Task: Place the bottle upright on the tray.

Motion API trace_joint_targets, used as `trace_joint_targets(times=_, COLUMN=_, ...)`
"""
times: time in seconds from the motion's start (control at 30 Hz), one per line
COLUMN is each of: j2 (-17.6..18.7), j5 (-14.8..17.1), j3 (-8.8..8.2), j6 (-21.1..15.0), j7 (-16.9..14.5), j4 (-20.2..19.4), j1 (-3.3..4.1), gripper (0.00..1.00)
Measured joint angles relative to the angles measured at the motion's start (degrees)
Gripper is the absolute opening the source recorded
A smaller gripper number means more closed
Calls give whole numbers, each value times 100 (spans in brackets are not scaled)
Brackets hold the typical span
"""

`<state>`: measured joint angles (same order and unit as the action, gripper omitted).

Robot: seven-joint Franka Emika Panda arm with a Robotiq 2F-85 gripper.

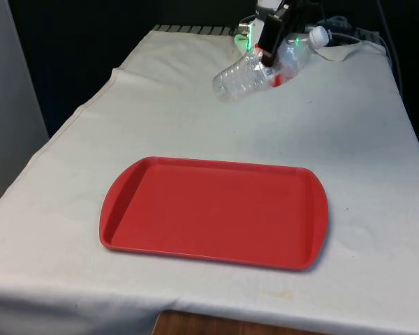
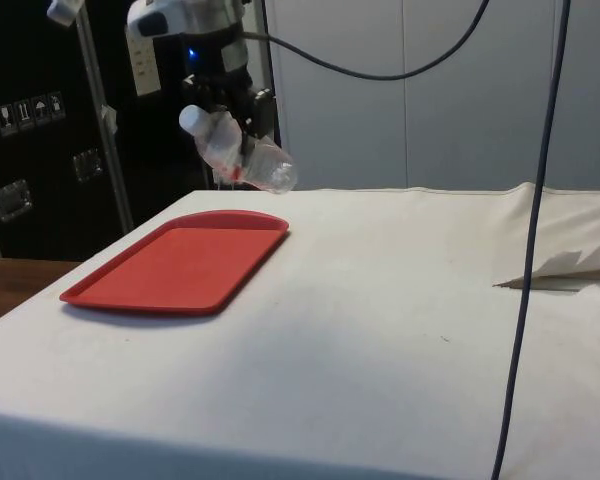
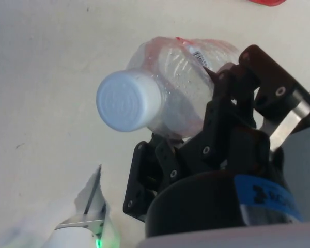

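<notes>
The gripper (image 1: 269, 50) holds a clear plastic bottle (image 1: 255, 72) up off the cloth (image 1: 195, 112), at the far end of the table, beyond the red tray (image 1: 213, 209). Its 2 fingers are closed across the bottle's body, around the middle, with the jaws shut and the thin plastic squeezed flat between them.

In the side view the bottle (image 2: 242, 158) hangs tilted in the air, white cap (image 2: 193, 120) higher and pointing away from the tray's (image 2: 180, 265) far edge, base lower. It is above the cloth (image 2: 380, 300) just past the tray's far end, well clear of the surface. The gripper (image 2: 248, 128) comes down on it from above.

In the wrist view the cap (image 3: 128, 101) faces the camera, with the bottle's (image 3: 188, 88) crinkled body behind it and a bit of red and white label near the black fingers (image 3: 232, 98).

The tray lies flat near the table's front edge, with nothing on it. The bottle is well apart from it in the front view, nearer the front view's right.
</notes>
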<state>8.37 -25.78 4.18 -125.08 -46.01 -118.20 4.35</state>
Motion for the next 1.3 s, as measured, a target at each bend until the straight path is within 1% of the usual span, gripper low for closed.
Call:
trace_joint_targets(times=0.07, j2=0, j5=34, j3=0, j6=0, j7=-11, j4=17, j1=0, gripper=0)
trace_joint_targets(times=0.17, j2=-6, j5=189, j3=-11, j6=0, j7=-69, j4=80, j1=0, gripper=0)
trace_joint_targets(times=0.27, j2=-6, j5=264, j3=-11, j6=0, j7=-97, j4=115, j1=0, gripper=0)
trace_joint_targets(times=0.3, j2=-6, j5=350, j3=-17, j6=0, j7=-132, j4=143, j1=0, gripper=0)
trace_joint_targets(times=0.5, j2=-6, j5=533, j3=-29, j6=-6, j7=-178, j4=206, j1=0, gripper=0)
trace_joint_targets(times=0.53, j2=-6, j5=607, j3=-29, j6=-11, j7=-195, j4=235, j1=0, gripper=0)
trace_joint_targets(times=0.6, j2=-6, j5=607, j3=-29, j6=-11, j7=-195, j4=235, j1=0, gripper=0)
trace_joint_targets(times=0.73, j2=-6, j5=808, j3=-46, j6=-40, j7=-241, j4=298, j1=0, gripper=0)
trace_joint_targets(times=0.83, j2=23, j5=957, j3=-57, j6=-80, j7=-258, j4=355, j1=0, gripper=0)
trace_joint_targets(times=0.97, j2=69, j5=1071, j3=-69, j6=-92, j7=-269, j4=424, j1=0, gripper=0)
trace_joint_targets(times=1.0, j2=92, j5=1146, j3=-74, j6=-97, j7=-281, j4=470, j1=0, gripper=0)
trace_joint_targets(times=1.23, j2=160, j5=1369, j3=-97, j6=-109, j7=-309, j4=602, j1=0, gripper=0)
trace_joint_targets(times=1.3, j2=218, j5=1490, j3=-120, j6=-115, j7=-344, j4=682, j1=0, gripper=0)
